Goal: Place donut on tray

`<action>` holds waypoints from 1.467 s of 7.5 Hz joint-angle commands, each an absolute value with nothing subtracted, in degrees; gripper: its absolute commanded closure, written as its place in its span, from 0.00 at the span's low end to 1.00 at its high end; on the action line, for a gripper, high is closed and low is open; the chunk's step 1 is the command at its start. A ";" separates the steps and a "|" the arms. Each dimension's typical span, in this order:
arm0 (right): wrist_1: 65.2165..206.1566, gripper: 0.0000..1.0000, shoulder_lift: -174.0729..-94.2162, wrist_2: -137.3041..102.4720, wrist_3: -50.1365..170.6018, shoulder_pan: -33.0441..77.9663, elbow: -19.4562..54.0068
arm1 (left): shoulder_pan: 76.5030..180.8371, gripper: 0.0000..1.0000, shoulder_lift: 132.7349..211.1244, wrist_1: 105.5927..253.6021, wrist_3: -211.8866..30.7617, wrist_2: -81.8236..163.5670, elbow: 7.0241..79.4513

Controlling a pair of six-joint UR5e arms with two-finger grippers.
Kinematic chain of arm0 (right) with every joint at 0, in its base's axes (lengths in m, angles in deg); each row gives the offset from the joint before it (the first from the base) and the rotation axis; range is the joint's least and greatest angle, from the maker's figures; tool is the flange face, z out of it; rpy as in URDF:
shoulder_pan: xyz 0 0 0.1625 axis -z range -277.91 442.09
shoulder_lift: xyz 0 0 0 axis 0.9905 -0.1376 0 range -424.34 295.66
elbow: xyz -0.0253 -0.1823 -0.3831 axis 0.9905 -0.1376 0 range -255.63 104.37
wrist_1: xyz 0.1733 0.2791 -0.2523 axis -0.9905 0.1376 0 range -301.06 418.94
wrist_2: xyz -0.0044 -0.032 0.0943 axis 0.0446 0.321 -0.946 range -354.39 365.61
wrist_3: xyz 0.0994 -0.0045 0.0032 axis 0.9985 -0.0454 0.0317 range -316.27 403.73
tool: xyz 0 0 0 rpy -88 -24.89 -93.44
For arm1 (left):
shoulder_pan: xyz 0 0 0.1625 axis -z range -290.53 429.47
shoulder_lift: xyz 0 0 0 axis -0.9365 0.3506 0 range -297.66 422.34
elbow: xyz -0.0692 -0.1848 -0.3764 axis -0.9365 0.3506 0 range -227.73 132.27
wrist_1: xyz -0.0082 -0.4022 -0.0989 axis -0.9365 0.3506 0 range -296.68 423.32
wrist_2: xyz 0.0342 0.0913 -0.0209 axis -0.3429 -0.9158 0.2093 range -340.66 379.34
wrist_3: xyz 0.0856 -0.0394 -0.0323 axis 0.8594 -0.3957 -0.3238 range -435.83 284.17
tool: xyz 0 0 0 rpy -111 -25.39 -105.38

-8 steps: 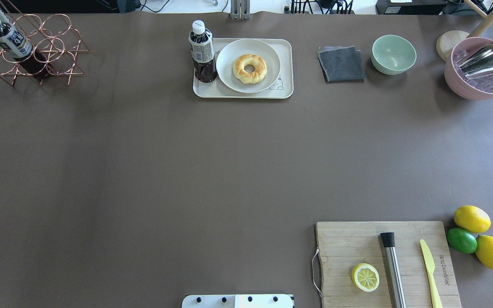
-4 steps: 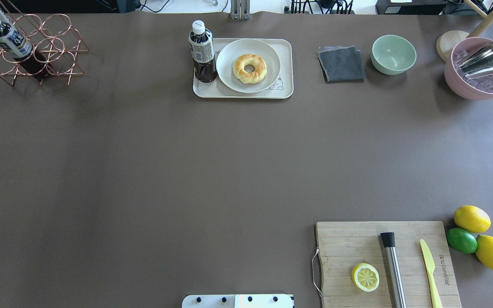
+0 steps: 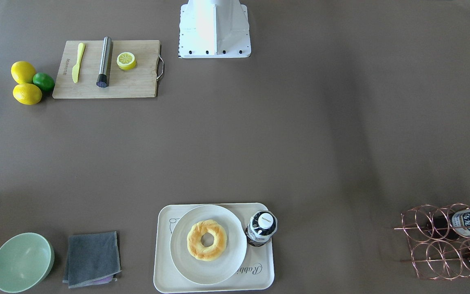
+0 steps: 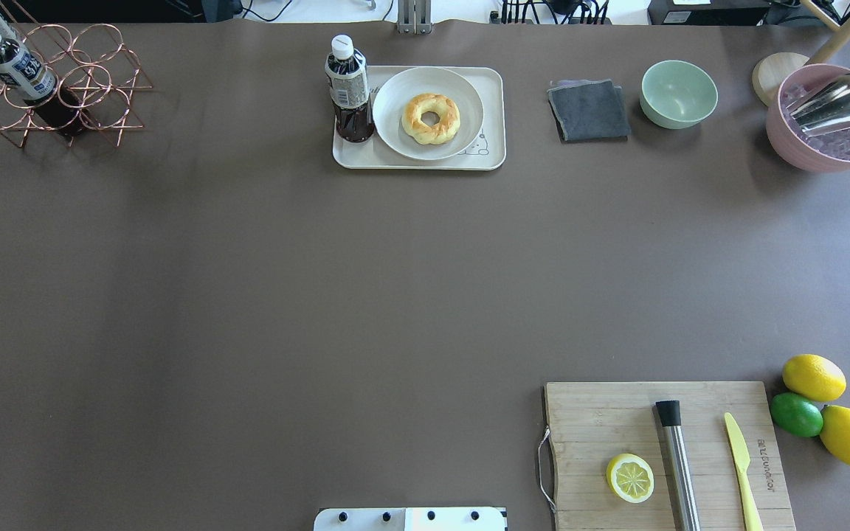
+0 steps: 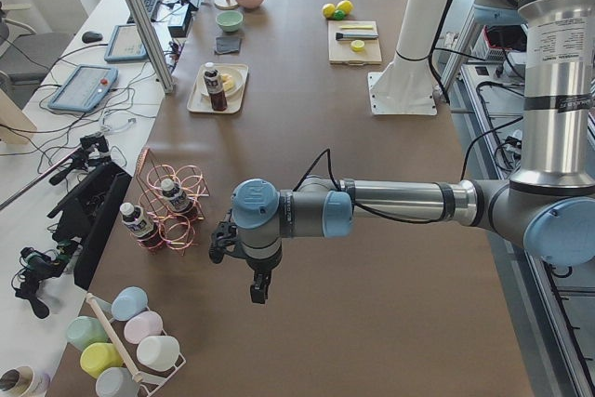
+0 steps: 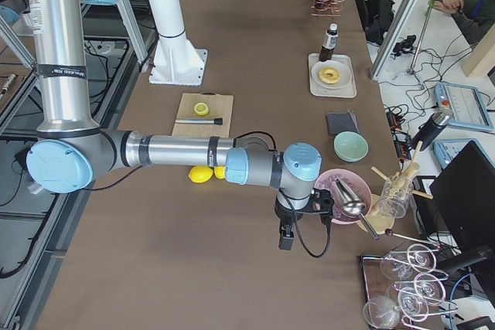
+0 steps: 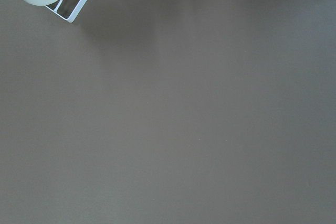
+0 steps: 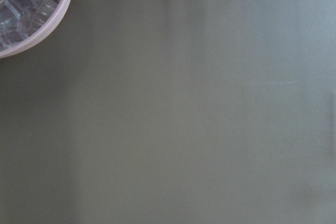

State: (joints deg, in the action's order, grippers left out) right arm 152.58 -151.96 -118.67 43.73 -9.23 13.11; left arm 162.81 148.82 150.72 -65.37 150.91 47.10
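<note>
The donut [image 4: 431, 118] is a golden ring lying on a round off-white plate [image 4: 395, 136]. The plate sits on the cream tray [image 4: 495, 82] at the far middle of the table. They also show in the front-facing view, donut [image 3: 207, 240] on plate on tray [image 3: 264, 281]. A dark drink bottle [image 4: 349, 92] stands on the tray's left end. My left gripper [image 5: 258, 287] shows only in the exterior left view, far from the tray; I cannot tell if it is open or shut. My right gripper [image 6: 285, 236] shows only in the exterior right view, beside the pink bowl; I cannot tell its state.
A copper wire rack [image 4: 63, 88] with bottles stands far left. A grey cloth [image 4: 589, 110], a green bowl [image 4: 679, 94] and a pink ice bowl [image 4: 831, 122] with a scoop stand far right. A cutting board [image 4: 617, 420] with a lemon half, a muddler and a knife lies near right, with lemons and a lime beside it.
</note>
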 commanded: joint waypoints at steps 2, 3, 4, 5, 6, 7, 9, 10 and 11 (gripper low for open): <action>152.54 0.00 -151.96 -118.67 43.73 -9.23 12.96 | 162.90 0.01 148.73 150.59 -65.46 153.63 46.93; 152.54 0.00 -151.88 -118.67 43.73 -9.23 12.87 | 162.90 0.01 148.73 150.59 -65.37 153.64 46.84; 152.54 0.00 -151.96 -118.67 43.73 -9.23 12.87 | 162.90 0.01 148.73 150.51 -65.46 153.64 46.75; 152.54 0.00 -151.96 -118.67 43.73 -9.23 12.96 | 162.90 0.01 148.73 150.59 -65.46 153.64 46.75; 152.54 0.00 -151.96 -118.67 43.73 -9.23 12.87 | 162.90 0.01 148.73 150.59 -65.46 153.64 46.75; 152.54 0.00 -151.96 -118.67 43.73 -9.23 12.87 | 162.90 0.01 148.73 150.59 -65.46 153.64 46.75; 152.54 0.00 -151.96 -118.67 43.73 -9.23 12.87 | 162.90 0.01 148.73 150.59 -65.37 153.64 46.75; 152.54 0.00 -151.96 -118.67 43.64 -9.23 12.87 | 162.90 0.01 148.73 150.59 -65.37 153.72 46.75; 152.54 0.00 -151.96 -118.67 43.64 -9.23 12.87 | 162.90 0.01 148.73 150.59 -65.37 153.72 46.75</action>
